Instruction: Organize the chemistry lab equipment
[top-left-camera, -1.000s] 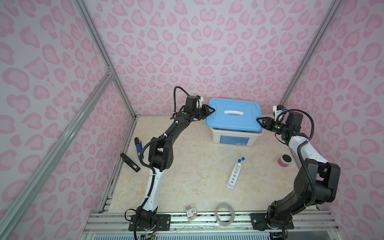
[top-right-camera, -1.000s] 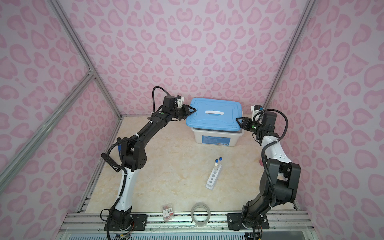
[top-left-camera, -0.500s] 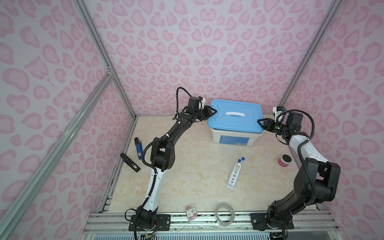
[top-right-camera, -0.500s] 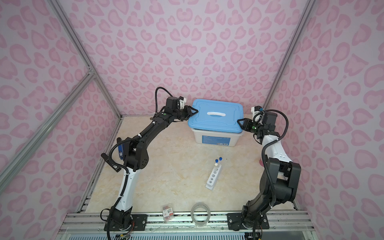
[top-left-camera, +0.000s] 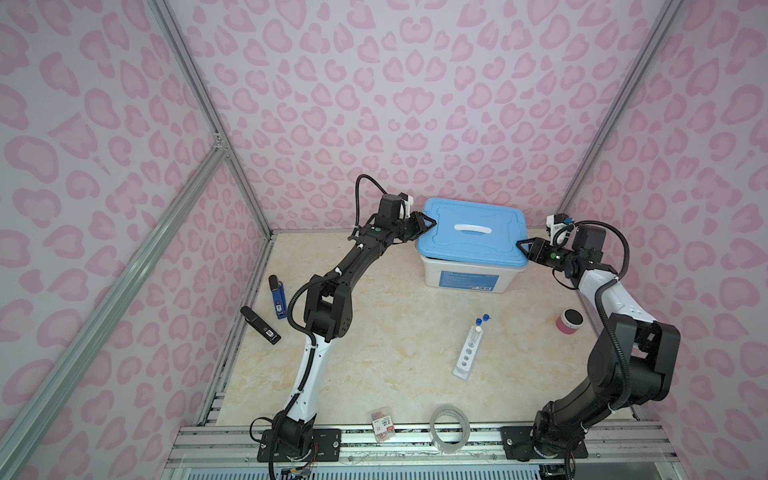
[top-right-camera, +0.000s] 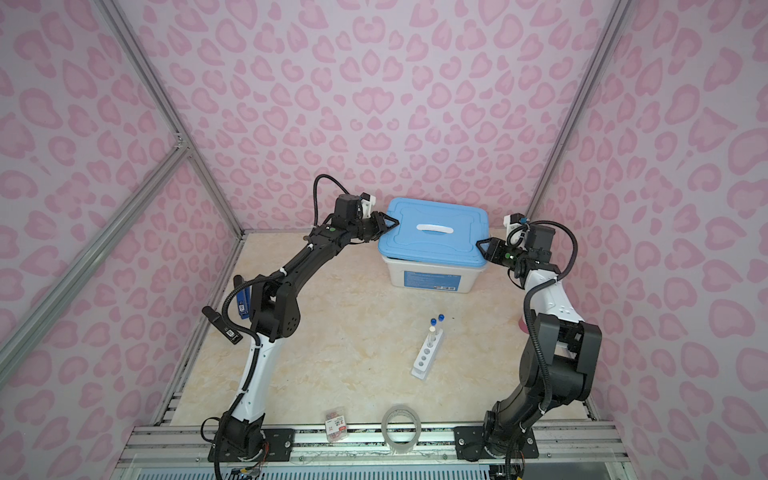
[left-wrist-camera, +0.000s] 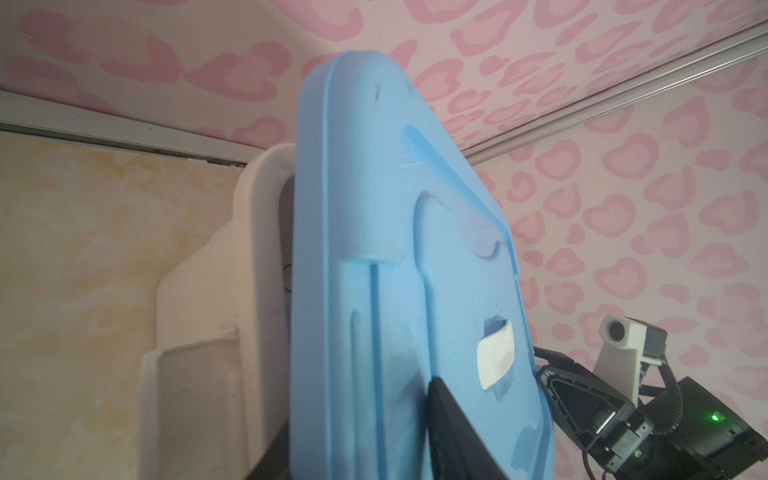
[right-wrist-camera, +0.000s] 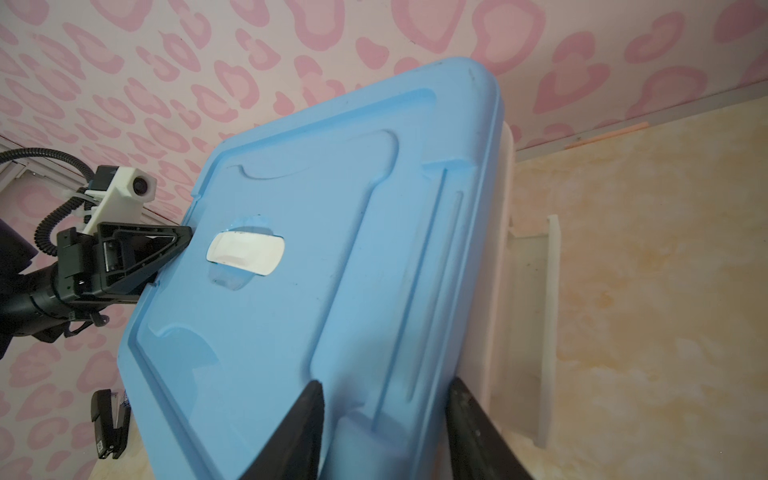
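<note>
The left pincer (top-left-camera: 430, 225) is clamped on one short edge of the blue lid (top-left-camera: 457, 246), and the right pincer (top-left-camera: 522, 246) on the opposite edge. The lid sits over the white storage box (top-left-camera: 465, 277), with a gap at the rim. Moving both arms level and together should stop either grip twisting. The white six-hole rack (top-left-camera: 468, 351), with blue-capped test tubes (top-left-camera: 482, 321) at its far end, stands on the worktop (top-left-camera: 374, 332) in front of the box.
</note>
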